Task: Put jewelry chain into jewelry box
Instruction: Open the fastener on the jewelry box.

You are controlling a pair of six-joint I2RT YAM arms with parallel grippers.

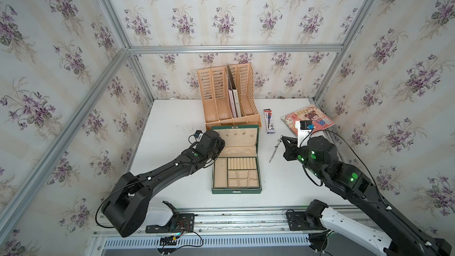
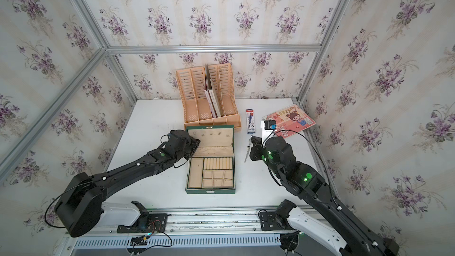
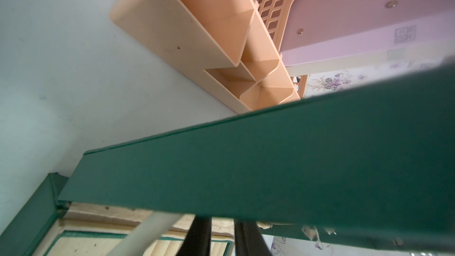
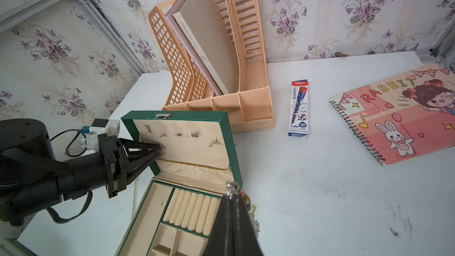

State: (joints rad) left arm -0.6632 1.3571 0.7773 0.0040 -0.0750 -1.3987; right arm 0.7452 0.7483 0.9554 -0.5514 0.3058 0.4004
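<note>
The jewelry box, dark green with beige lining, stands open mid-table with its lid upright. My left gripper has its jaws nearly together on the lid's left edge. In the left wrist view the rim hides its tips. The jewelry chain is thin and silvery. It dangles from my right gripper, which is shut on its top end, just right of the box and above the table.
An orange-tan file holder with folders stands right behind the box lid. A pencil pack lies to its right. A pink spiral notebook lies at the back right, partly under my right wrist. Wallpapered walls close three sides.
</note>
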